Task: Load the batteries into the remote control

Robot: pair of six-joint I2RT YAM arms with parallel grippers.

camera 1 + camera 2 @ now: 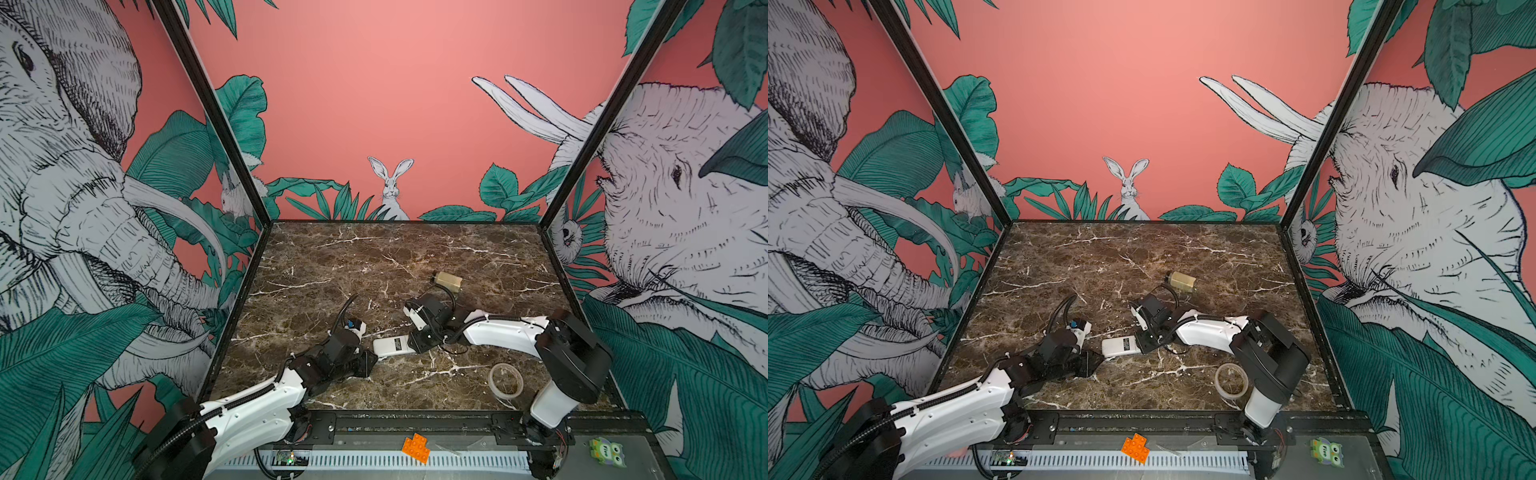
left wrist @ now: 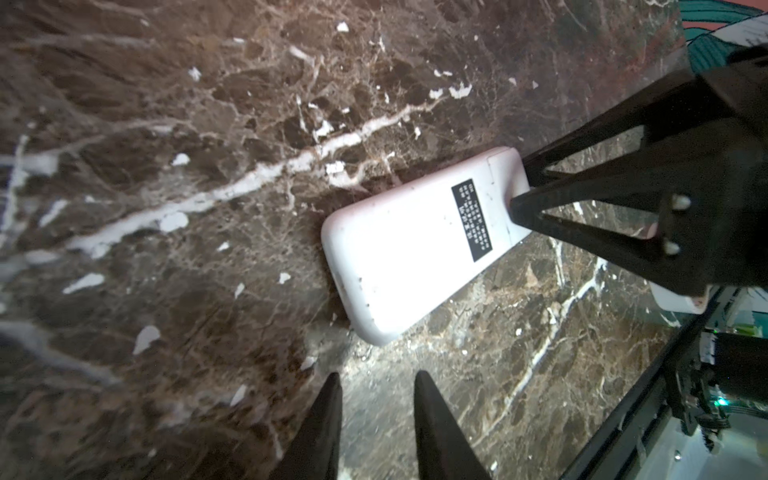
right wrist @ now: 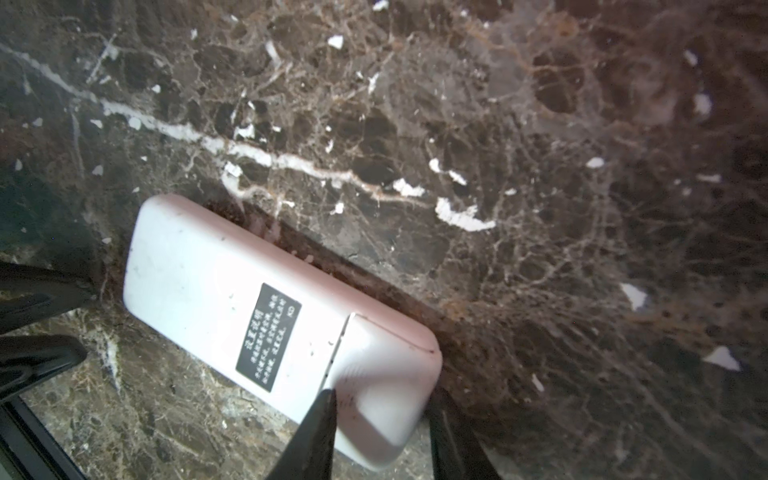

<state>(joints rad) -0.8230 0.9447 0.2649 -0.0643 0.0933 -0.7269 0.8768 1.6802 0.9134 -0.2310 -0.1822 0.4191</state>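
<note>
While the remote control point(image 1: 392, 345) is lying back-up on the worktop point(image 1: 374, 257), cover point(image 3: 386, 374) seemingly shut, the left hand point(image 2: 376, 378) is hovering released beside it. The right hand point(image 3: 382, 395) is touching the cover end, grip impossible to tell. No batteries are showing, so loading is looking unstarted.

Wrist views close above remote control point(image 2: 415, 249)

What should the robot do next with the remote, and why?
Probably slide the battery cover off. The remote control lies label-up with its cover shut, the right gripper straddles that end, and the left gripper sits open near the other end.
</note>
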